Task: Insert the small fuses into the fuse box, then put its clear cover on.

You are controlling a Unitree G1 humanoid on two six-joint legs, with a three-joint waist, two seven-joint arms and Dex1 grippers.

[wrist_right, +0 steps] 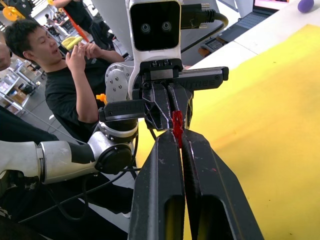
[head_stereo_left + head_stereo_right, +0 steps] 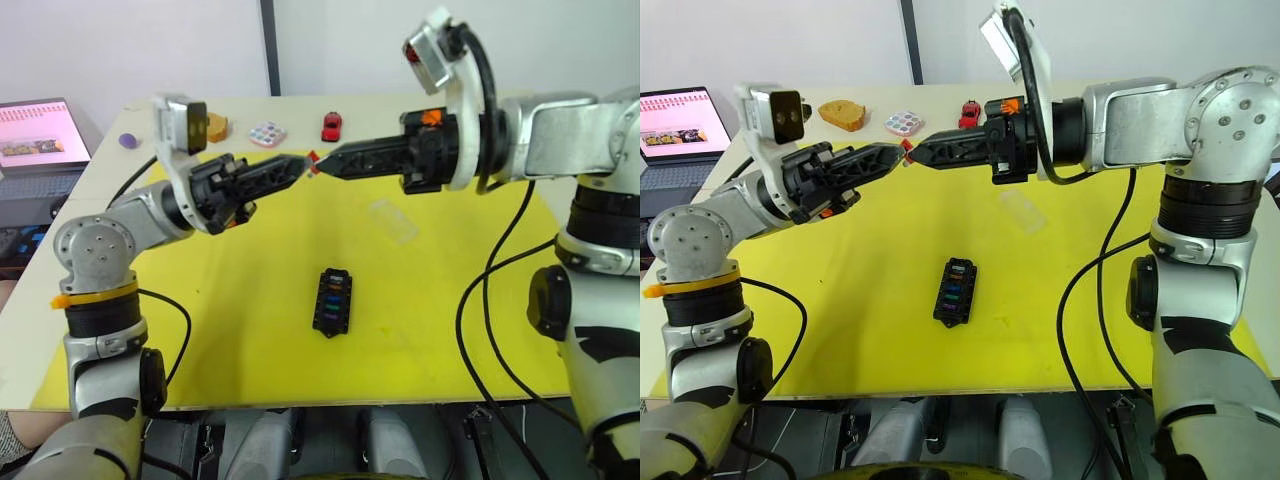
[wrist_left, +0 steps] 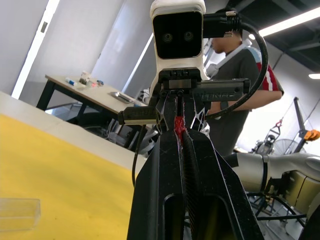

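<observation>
Grippers meet tip to tip in the air above the far part of the yellow mat (image 2: 250, 300), well beyond the fuse box (image 2: 332, 300). A red fuse (image 2: 313, 160) sits between the two tips. The left gripper (image 2: 296, 166) has its jaws closed on the fuse, and the right gripper (image 2: 328, 164) has its jaws closed on the same fuse from the other side; both wrist views show the red chip pinched at the fingertips.

The fuse box lies flat on the mat, below the grippers and nearer the robot, with a column of coloured fuses (image 2: 330, 297) already seated in its slots: teal, blue and purple can be made out. The clear cover (image 2: 393, 220) lies on the mat beyond the box and to its right, apart from it.

Beyond the box, on the bare surface (image 2: 300, 110) past the mat's far edge, stand a pastel tile (image 2: 267, 133), a small red toy car (image 2: 331, 126) and a piece of bread (image 2: 842, 114). A person (image 1: 55, 75) shows in the right wrist view.
</observation>
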